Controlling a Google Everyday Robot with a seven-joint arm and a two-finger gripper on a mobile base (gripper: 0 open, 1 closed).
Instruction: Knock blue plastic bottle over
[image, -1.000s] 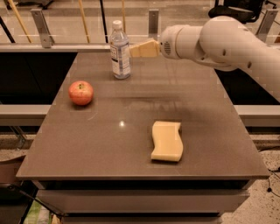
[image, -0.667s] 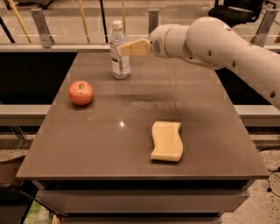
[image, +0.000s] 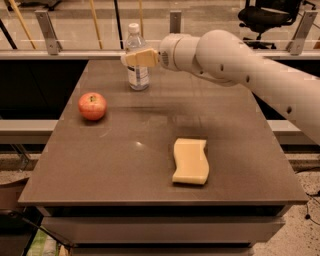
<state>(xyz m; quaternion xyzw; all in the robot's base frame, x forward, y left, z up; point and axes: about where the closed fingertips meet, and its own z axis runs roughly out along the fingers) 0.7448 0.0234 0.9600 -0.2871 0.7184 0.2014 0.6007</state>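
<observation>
The blue plastic bottle (image: 137, 75) stands upright near the far left of the brown table (image: 150, 130); it is clear with a white cap and a white-blue label. My gripper (image: 131, 59) comes in from the right on a white arm and its tan fingers (image: 141, 58) lie across the bottle's upper part, in front of it or touching it. The upper part of the bottle's label is hidden behind the fingers.
A red apple (image: 92, 106) sits on the table's left side. A tan wavy sponge (image: 190, 161) lies at the front right. A metal railing (image: 50, 35) runs behind the table, and an office chair (image: 267, 15) stands at the far right.
My arm has swept left, and the fingers have gone from right of the bottle to across its upper part. The bottle still stands upright in the same place.
</observation>
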